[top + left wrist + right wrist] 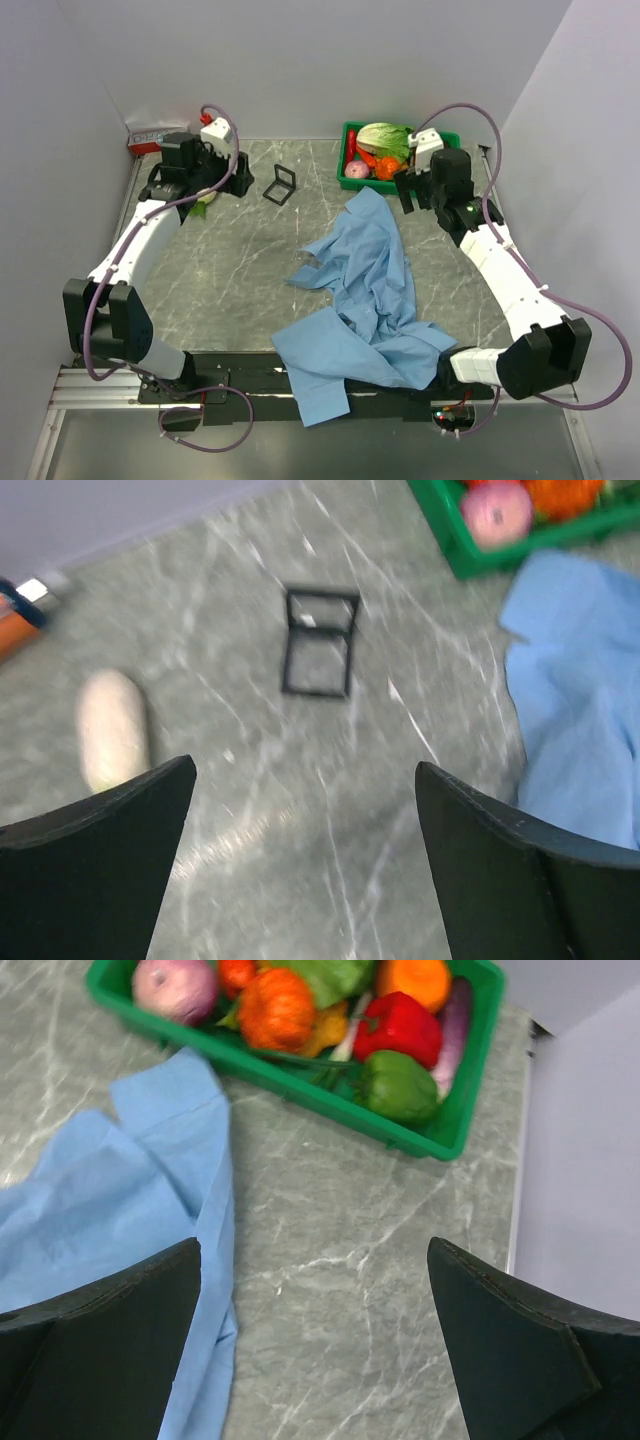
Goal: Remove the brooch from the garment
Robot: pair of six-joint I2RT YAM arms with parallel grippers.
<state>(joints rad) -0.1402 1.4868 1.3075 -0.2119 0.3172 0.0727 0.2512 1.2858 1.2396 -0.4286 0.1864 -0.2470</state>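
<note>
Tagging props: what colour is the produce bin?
Green. The bin shows best in the right wrist view.

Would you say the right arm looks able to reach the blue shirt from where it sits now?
Probably yes: the open right hand hovers beside the shirt, over the table, with nothing between them; the green bin lies just beyond.

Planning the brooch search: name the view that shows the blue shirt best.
Top external: the whole shirt shows, one end beside the green bin. The left wrist view catches only a blurred part at its right; the right wrist view shows just that end by the bin.
</note>
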